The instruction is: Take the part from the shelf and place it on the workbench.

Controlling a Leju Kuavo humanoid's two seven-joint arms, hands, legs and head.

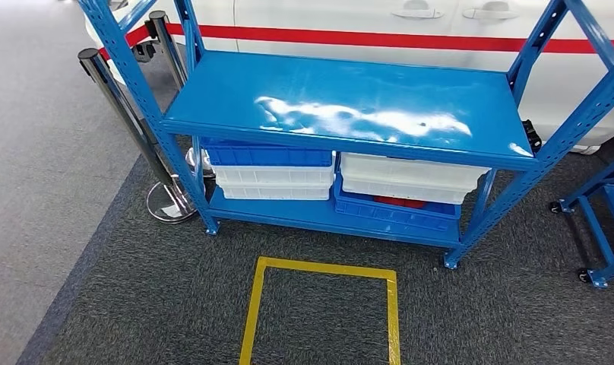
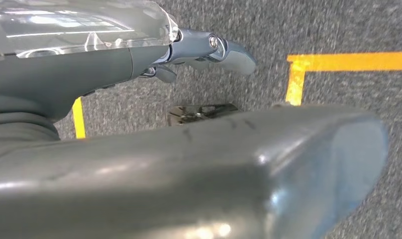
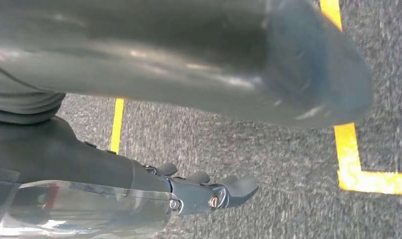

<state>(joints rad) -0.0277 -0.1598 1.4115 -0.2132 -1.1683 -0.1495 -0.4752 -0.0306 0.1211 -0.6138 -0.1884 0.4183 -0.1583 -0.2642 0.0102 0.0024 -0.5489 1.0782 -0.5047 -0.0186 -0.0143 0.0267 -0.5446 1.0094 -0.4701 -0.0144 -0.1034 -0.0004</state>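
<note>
**Both hands hang empty over the carpet, facing the blue shelf**

In the left wrist view the thick grey thumb fills the near part of the picture; the left hand [image 2: 209, 50] holds nothing, its dark fingers [image 2: 236, 55] stretched out straight and apart from the thumb above the grey carpet [image 2: 338, 25]. The right hand [image 3: 214, 191] hangs the same way, fingers [image 3: 239, 188] extended, nothing between them and the thumb. Under both hands runs yellow floor tape [image 2: 348, 61].

From the head view, that tape forms a yellow square [image 1: 319, 268] on the carpet just in front of the shelf [image 1: 342, 106]. The shelf is a blue steel rack with a bare, glossy top board. On its lower board, at the left end, a blue bin [image 1: 270, 156] sits on a white bin [image 1: 273, 182]; at the right end a white bin [image 1: 406, 179] sits in a blue bin [image 1: 391, 214], where something red [image 1: 399, 201] shows at the rim. Whether that is the part cannot be told.

Behind the shelf stands a white car with a red stripe [image 1: 365, 36]. Two chromed barrier posts [image 1: 129, 114] stand by the shelf's left end, and a blue cart [image 1: 604, 228] by its right.
</note>
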